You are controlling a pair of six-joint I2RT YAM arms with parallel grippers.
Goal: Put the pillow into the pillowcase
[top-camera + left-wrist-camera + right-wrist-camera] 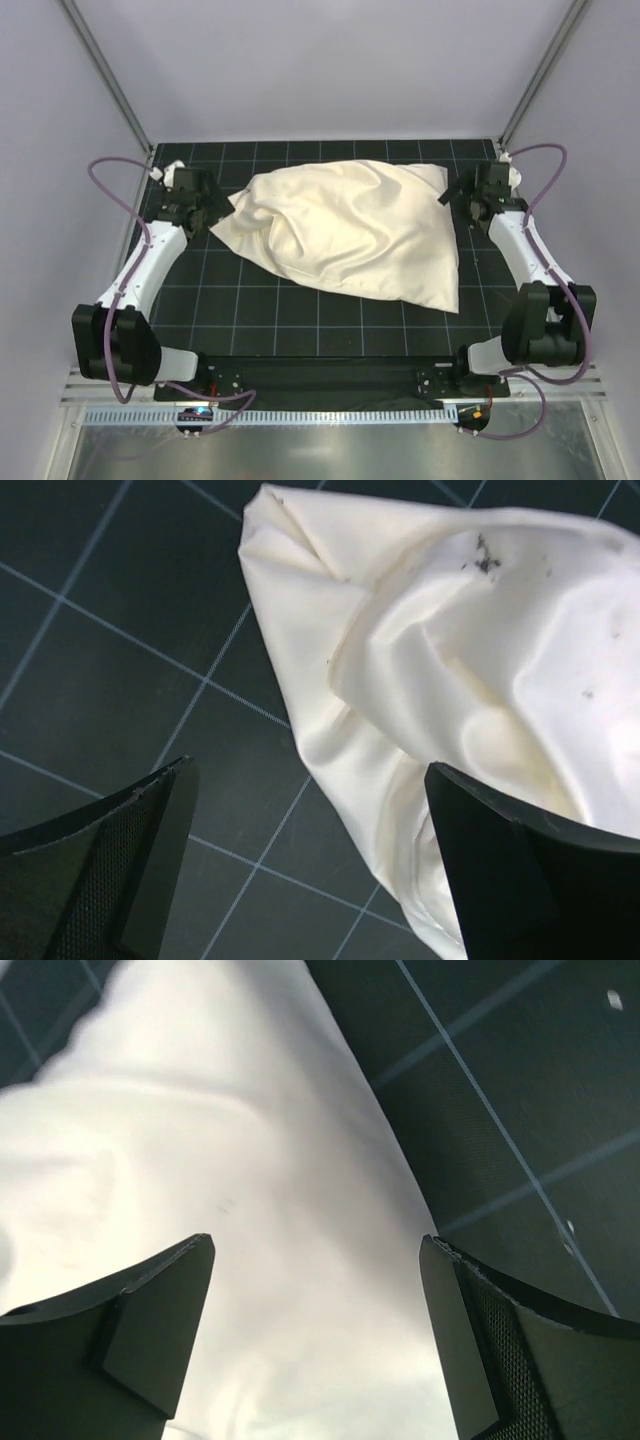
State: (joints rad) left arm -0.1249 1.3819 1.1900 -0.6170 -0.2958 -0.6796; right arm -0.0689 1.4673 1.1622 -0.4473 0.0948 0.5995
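Top external view: the pillowcase [350, 235] lies as one plump, wrinkled mound on the black gridded mat [250, 310]. It stretches between the two tools, with the left gripper [212, 208] at its bunched end and the right gripper [463, 197] at its flatter far corner. Both stand with fingers spread wide and nothing pinched.

In the left wrist view the cloth's folded hem sits just ahead of and between the fingertips, running under the right-hand finger [520, 880]. In the right wrist view smooth cloth fills the gap between the fingers, with bare mat beyond the right one.

The pillow does not show separately. Judging by the mound's fullness it is probably inside the case, though the folds at the hem make that hard to confirm. Each tool sits at one end, likely so the case can be tugged straight along its length.
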